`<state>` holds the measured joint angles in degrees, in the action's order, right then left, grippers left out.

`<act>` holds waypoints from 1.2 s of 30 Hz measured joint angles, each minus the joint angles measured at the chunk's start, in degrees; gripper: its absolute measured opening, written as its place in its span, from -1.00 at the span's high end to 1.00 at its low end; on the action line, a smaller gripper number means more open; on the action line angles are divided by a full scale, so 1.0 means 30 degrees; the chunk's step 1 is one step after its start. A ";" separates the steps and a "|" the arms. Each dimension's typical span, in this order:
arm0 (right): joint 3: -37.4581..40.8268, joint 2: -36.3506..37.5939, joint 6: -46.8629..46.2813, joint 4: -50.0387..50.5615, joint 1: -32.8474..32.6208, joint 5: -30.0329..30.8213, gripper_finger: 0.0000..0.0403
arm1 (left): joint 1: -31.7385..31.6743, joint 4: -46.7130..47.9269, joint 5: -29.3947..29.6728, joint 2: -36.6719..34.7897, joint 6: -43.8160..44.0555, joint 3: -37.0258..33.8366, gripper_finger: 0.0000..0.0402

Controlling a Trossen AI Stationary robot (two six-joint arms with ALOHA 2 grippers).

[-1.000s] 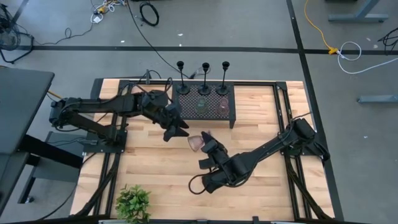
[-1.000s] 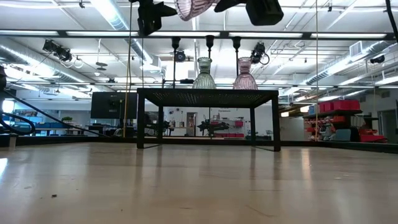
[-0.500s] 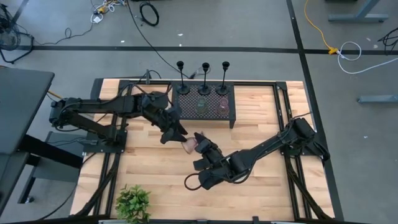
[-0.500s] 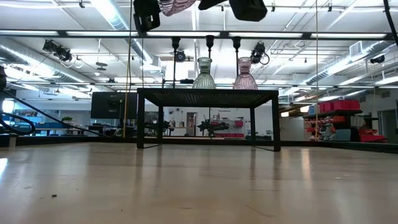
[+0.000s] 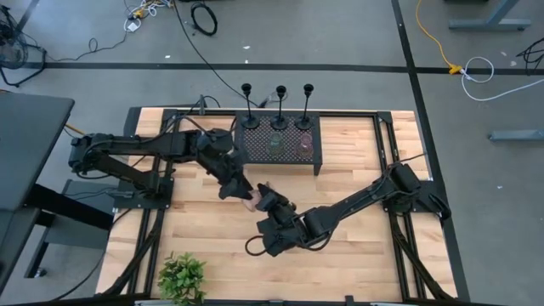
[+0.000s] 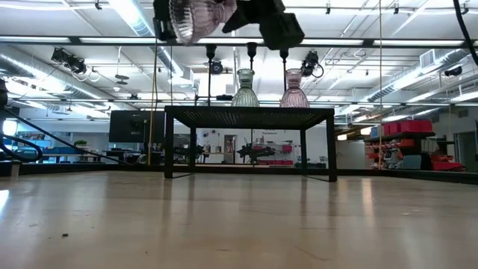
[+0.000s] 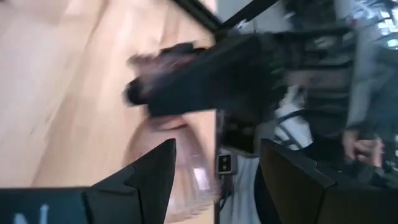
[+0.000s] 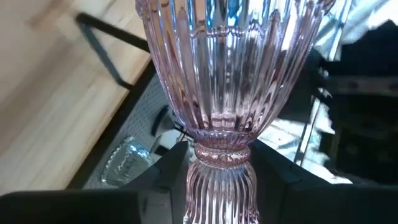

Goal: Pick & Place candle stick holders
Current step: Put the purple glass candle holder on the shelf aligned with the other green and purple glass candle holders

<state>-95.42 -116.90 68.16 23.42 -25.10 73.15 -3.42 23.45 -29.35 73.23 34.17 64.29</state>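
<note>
My right gripper (image 5: pixel 262 201) is shut on a pinkish ribbed glass candle stick holder (image 5: pixel 252 197), high above the table's middle; the holder also shows in the low view (image 6: pixel 198 15). My left gripper (image 5: pixel 235 184) is open just beside it, its fingers (image 7: pixel 155 177) on either side of the glass's wide end (image 7: pixel 183 180); I cannot tell if they touch. A greenish glass holder (image 5: pixel 274 143) and another pinkish one (image 5: pixel 303 143) stand on a black mesh stand (image 5: pixel 255 140). Three black stem holders (image 5: pixel 280 89) stand at the stand's far edge. My right gripper pinches the pinkish glass holder at its narrow waist (image 8: pixel 221 155), one finger (image 8: pixel 168 177) on each side. The fingers come from the table's right, across the holder. The holder is lifted clear and tipped over, its wide end (image 6: pixel 196 19) toward my left gripper.
The black mesh stand (image 6: pixel 250 112) stands on thin legs at the table's far middle. A green leafy plant (image 5: pixel 182 277) stands at the near left edge. Bare wooden table (image 5: pixel 357 255) lies near and to the right.
My right gripper has carried the pinkish glass holder toward the table's left, up to my left gripper, and has come lower. The holder's wide end has come between my left gripper's open fingers. My left gripper has shifted slightly toward the near edge.
</note>
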 joint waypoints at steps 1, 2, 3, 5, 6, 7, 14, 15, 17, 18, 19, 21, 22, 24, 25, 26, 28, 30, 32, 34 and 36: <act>0.0000 0.0000 -0.0001 -0.0482 0.0001 0.0002 0.38 | 0.0022 0.0518 0.0156 0.0033 -0.0013 0.0007 -0.16; -0.0015 0.0032 0.0017 -0.0744 -0.0037 -0.0072 0.38 | -0.0013 0.1061 0.0238 0.0059 -0.0035 0.0007 -0.16; -0.0015 0.0054 0.0053 -0.0802 -0.0105 -0.0033 0.38 | -0.0072 0.1513 0.0273 0.0087 -0.0041 -0.0005 -0.16; -0.0015 0.0087 0.0084 -0.0828 -0.0150 -0.0024 0.38 | -0.0077 0.1669 0.0414 0.0094 -0.0036 -0.0008 -0.16; -0.0015 0.0095 0.0055 -0.0842 -0.0157 -0.0053 0.38 | -0.0046 0.1689 0.0704 0.0104 -0.0035 -0.0008 -0.16; -0.0015 0.0095 0.0056 -0.0839 -0.0175 -0.0048 0.38 | -0.0014 0.1769 0.1047 0.0185 -0.0022 0.0007 -0.16; -0.0015 0.0109 0.0235 -0.0804 -0.0050 0.0001 0.38 | 0.0184 0.1397 -0.0051 0.0749 0.0461 0.0000 -0.16; -0.0015 0.0109 0.0227 -0.0862 -0.0037 -0.0104 0.38 | 0.0265 0.1310 -0.0137 0.0846 0.0582 0.0000 -0.16; -0.0015 0.0109 0.0331 -0.1084 -0.0030 -0.0191 0.38 | 0.0398 0.1209 -0.0276 0.0998 0.0890 0.0000 -0.16; -0.0015 0.0136 0.0365 -0.1164 -0.0016 -0.0234 0.38 | 0.0496 0.0885 -0.0370 0.1094 0.0911 0.0000 -0.16; -0.0015 0.0146 0.0386 -0.1151 -0.0009 -0.0207 0.38 | 0.0578 0.0582 -0.0438 0.1155 0.0912 0.0000 -0.16; -0.0015 0.0146 0.0355 -0.1208 0.0067 -0.0200 0.38 | 0.0712 0.0083 -0.0553 0.1216 0.0694 0.0000 -0.16; -0.0015 0.0158 0.0243 -0.1186 0.0097 -0.0079 0.38 | 0.0777 -0.0156 -0.0456 0.1216 0.0419 -0.0002 -0.16; -0.0015 0.0193 0.0290 -0.1170 0.0153 -0.0044 0.38 | 0.0846 -0.0332 -0.0188 0.1216 -0.0047 0.0000 -0.16; -0.0015 0.0197 0.0283 -0.1170 0.0153 -0.0041 0.38 | 0.0859 -0.0316 -0.0135 0.1209 -0.0081 0.0000 -0.16; -0.0015 0.0197 0.0288 -0.1171 0.0153 -0.0044 0.38 | 0.0859 -0.0281 -0.0120 0.1209 -0.0102 0.0000 -0.16; -0.0015 0.0197 0.0290 -0.1068 0.0164 -0.0030 0.38 | 0.0871 -0.0214 0.0031 0.1209 -0.0304 0.0000 -0.16; -0.0015 0.0197 0.0299 -0.0884 0.0221 0.0023 0.38 | 0.0880 -0.0029 0.0521 0.1202 -0.0459 0.0000 -0.17; -0.0015 0.0197 0.0268 -0.0846 0.0240 0.0043 0.38 | 0.0873 0.0062 0.0601 0.1195 -0.0468 0.0002 -0.17; -0.0015 0.0197 0.0176 -0.0860 0.0233 0.0073 0.38 | 0.0874 0.0055 0.0602 0.1191 -0.0364 0.0014 -0.17; -0.0015 0.0197 0.0153 -0.0828 0.0233 0.0080 0.38 | 0.0880 0.0128 0.0623 0.1187 -0.0386 0.0014 -0.17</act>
<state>-95.46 -116.31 68.62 20.94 -24.40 73.38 -0.78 23.84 -27.48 76.79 33.02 64.34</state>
